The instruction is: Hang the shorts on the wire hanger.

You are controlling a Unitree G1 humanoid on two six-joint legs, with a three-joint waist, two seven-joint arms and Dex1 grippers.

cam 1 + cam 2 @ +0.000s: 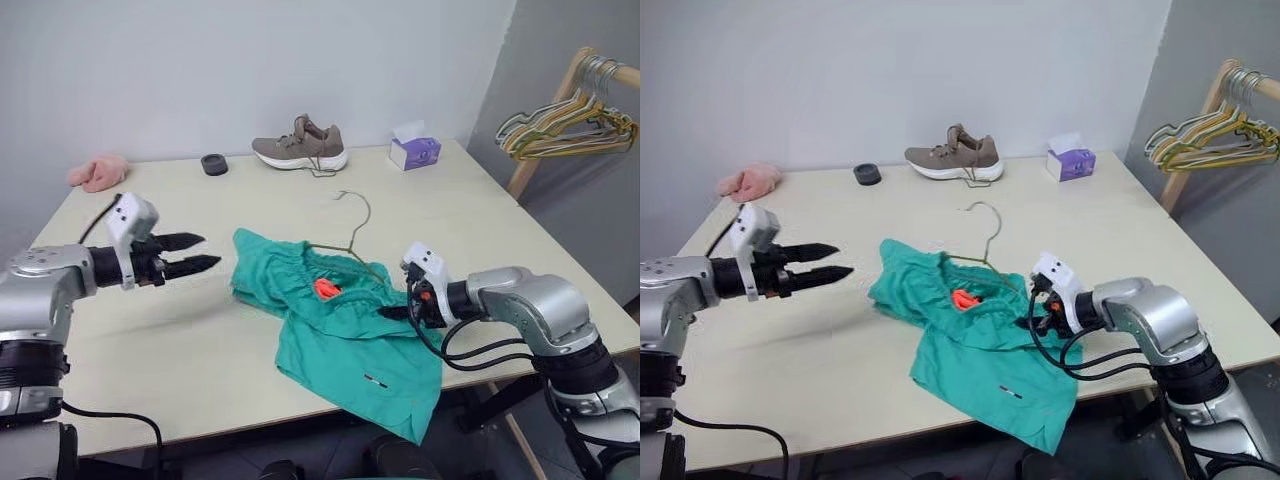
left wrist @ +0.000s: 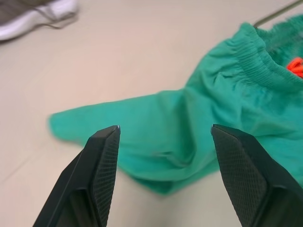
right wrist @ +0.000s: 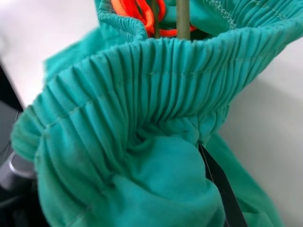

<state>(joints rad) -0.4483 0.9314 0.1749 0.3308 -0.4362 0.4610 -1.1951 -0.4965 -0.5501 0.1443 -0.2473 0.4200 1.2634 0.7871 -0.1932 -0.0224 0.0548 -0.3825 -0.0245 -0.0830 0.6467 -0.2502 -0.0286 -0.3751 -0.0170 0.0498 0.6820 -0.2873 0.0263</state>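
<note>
Left tool (image 1: 205, 253) gapes empty; right tool (image 1: 400, 308) pinches shorts (image 1: 350, 340) over wire hanger (image 1: 352, 235); shoe (image 1: 300, 147) behind.

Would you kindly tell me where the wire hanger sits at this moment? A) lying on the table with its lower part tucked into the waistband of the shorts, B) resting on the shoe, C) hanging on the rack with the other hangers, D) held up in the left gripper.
A: the wire hanger lies on the table, hook pointing away, its lower wire running into the waistband of the shorts.
</note>
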